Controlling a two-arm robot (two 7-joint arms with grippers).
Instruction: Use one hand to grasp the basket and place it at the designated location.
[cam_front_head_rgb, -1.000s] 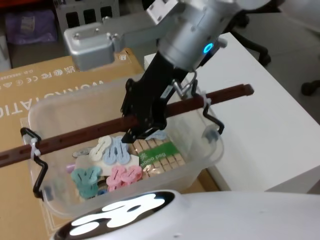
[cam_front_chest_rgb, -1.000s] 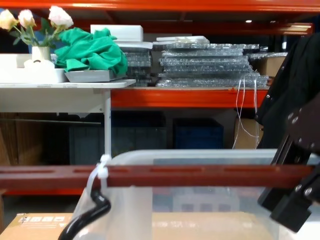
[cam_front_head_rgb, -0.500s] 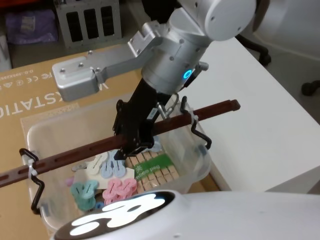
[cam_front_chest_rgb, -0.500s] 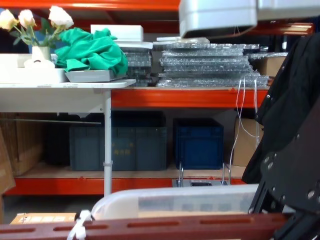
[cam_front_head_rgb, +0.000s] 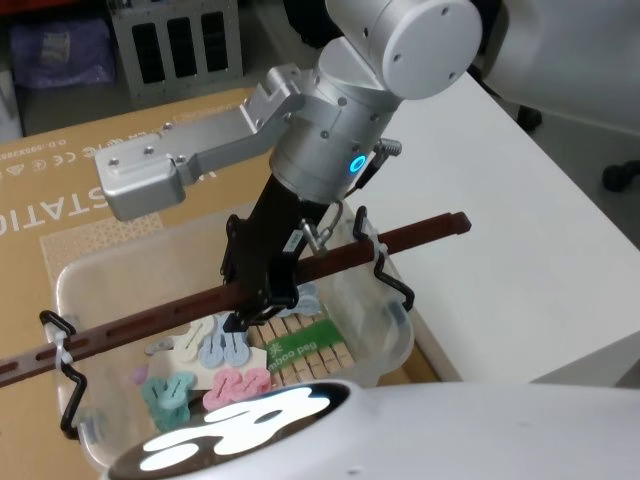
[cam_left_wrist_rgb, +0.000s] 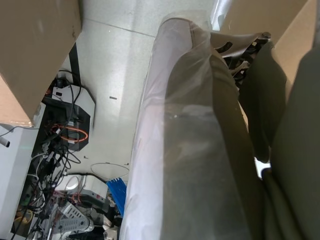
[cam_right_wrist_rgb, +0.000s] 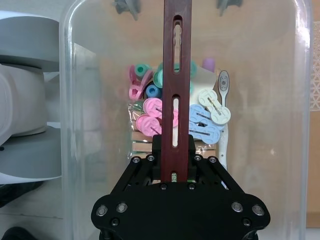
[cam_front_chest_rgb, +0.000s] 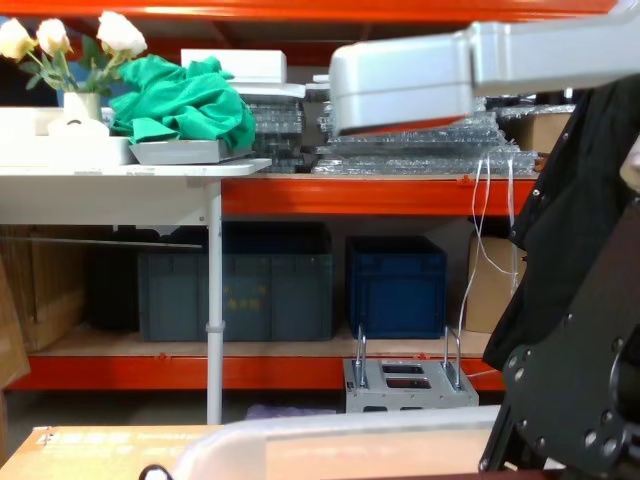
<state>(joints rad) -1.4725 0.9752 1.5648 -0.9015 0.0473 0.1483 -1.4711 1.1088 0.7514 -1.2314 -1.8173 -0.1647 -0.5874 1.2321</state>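
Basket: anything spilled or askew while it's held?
Nothing stands out. The pegs lie inside the basket, and the right gripper is shut squarely on the bar, which overhangs the basket at both ends.

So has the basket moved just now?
Yes, downward: in the chest view the basket sank from across the blue crate to below it, held by the right claw.

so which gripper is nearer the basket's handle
Right. The right gripper is shut on the handle mid-bar; the left wrist view faces floor, away from it.
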